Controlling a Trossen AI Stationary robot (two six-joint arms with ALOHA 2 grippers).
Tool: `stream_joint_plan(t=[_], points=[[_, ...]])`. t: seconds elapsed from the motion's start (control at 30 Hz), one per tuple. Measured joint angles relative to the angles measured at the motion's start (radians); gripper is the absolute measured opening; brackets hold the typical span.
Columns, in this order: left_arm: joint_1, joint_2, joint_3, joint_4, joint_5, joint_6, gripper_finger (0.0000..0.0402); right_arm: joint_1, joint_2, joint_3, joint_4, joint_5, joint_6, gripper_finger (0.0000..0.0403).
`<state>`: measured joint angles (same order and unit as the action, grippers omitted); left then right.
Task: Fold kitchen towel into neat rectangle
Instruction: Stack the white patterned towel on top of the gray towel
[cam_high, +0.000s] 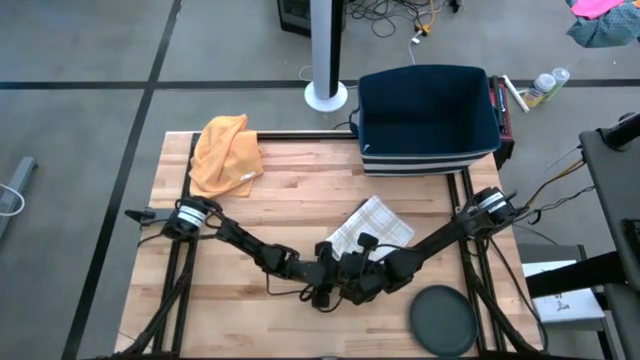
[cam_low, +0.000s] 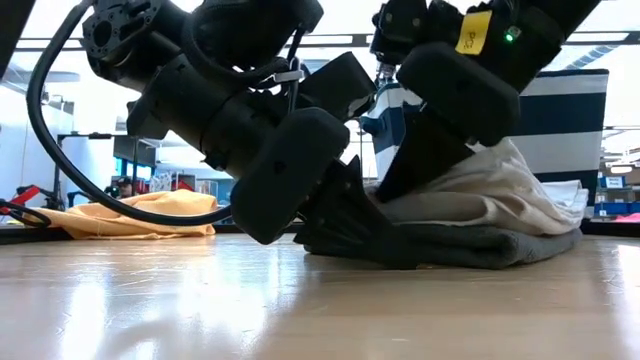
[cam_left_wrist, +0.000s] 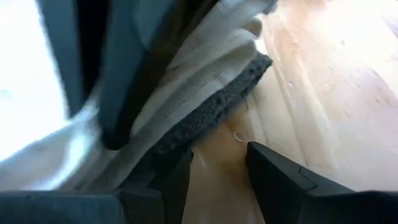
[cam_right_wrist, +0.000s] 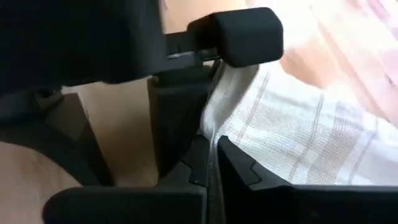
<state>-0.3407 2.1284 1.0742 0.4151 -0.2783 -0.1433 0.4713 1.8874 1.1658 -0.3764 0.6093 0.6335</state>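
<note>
Lying folded near the table's (cam_high: 230, 215) middle, just in front of the navy bin (cam_high: 428, 118): the checked towel (cam_high: 372, 224). Pinching its near edge, fingers pressed together on the cloth: the right gripper (cam_right_wrist: 211, 163). Standing partly open beside the same edge (nothing visibly between its fingers): the left gripper (cam_left_wrist: 219, 168). Resting well apart: orange cloth (cam_high: 226, 152), dark disc (cam_high: 443, 318).

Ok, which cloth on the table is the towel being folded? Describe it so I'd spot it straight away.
Start at the dark blue bin at the table's far edge. Just in front of it, mid-table, lies the folded white checked towel, with the left gripper and right gripper meeting at its near edge, the right one shut on the towel. The other cloth, the crumpled orange cloth, lies untouched at the far left corner.
</note>
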Motion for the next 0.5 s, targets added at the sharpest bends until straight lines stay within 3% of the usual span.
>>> stream_joint_plan(t=[0.13,0.5], points=[[0.001,0.000,-0.005,0.004,-0.001,-0.006,0.0152,-0.001,0.000,-0.032,-0.013,-0.005,0.078,0.0022],[0.002,0.000,-0.005,0.004,-0.004,-0.022,0.0152,-0.001,0.000,-0.066,0.001,-0.031,0.125,0.0120]])
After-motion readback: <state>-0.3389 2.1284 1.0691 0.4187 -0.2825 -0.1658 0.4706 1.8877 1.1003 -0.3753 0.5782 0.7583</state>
